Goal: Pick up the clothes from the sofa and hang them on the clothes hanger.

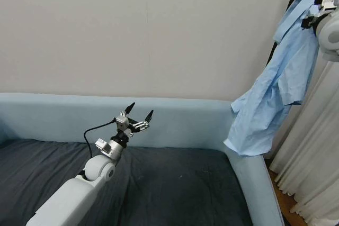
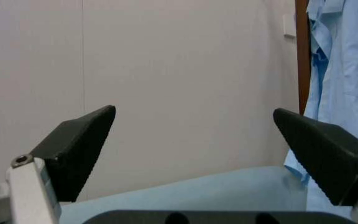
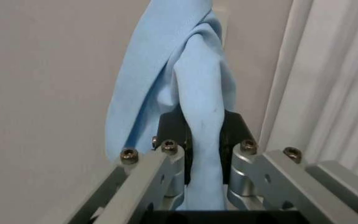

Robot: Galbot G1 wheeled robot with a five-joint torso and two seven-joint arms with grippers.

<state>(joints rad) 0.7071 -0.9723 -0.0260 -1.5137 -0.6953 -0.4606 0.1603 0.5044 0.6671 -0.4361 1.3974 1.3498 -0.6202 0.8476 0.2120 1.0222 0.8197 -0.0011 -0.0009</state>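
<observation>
Blue shirt [image 1: 275,88] clamped in right gripper [image 3: 203,129] by curtains [image 1: 312,152], left gripper [image 1: 141,109] splayed wide over sofa [image 1: 175,194], plain wall [image 1: 132,30] behind.

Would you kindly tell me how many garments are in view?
1: a light blue fabric shirt hanging beside the pale blue sofa's right end, pinched by the right gripper; the left gripper hovers open above the seat. Others may be hidden.

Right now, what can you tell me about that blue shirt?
The shirt is light blue, thin, creased cloth with a collar at top. It hangs limp and high, a bunched fold clamped in the right gripper. Its lower end dangles by the right corner of the sofa, beside white curtains.
</observation>
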